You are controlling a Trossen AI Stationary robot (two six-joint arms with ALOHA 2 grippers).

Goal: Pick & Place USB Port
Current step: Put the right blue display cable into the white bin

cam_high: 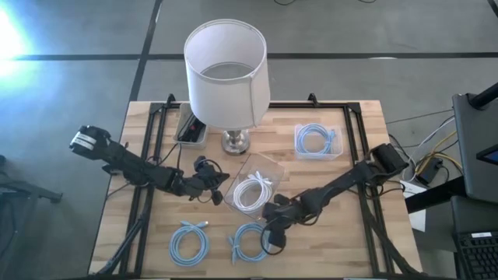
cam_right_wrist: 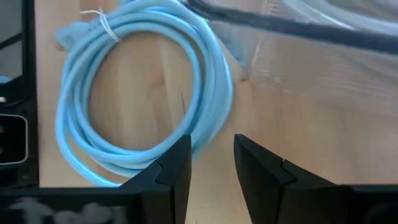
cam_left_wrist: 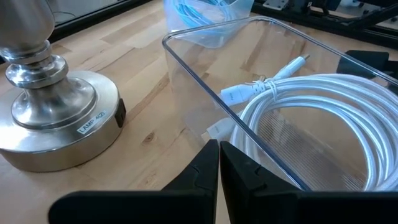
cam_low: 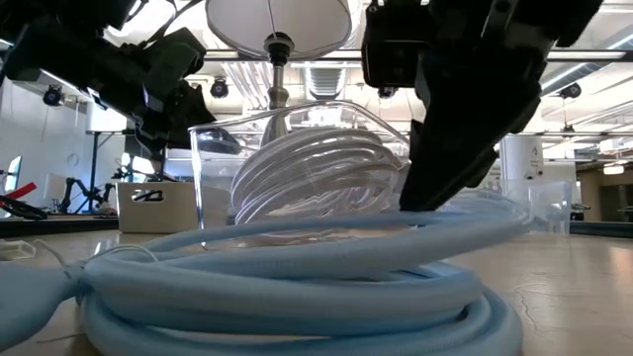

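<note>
Coiled light-blue USB cable [cam_high: 250, 243] lies on the wooden counter [cam_high: 342, 233] beside a clear plastic tray [cam_high: 250, 168] holding a white cable [cam_high: 252, 194]; right claw [cam_high: 274, 237] released astride its loop, contact unclear; left claw [cam_high: 212, 185] clenched empty beside the tray.

Bright, even light overall, with white glare blooming at the overhead view's left edge, ceiling lamps glaring behind the low view, and a blurred pale blue coiled cable [cam_low: 297, 287] close to its lens.

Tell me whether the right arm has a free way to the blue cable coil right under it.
Probably yes. The right end effector hangs open right at the coil, its rim under the fingers, and nothing lies on top; the clear bin sits beside it.
</note>
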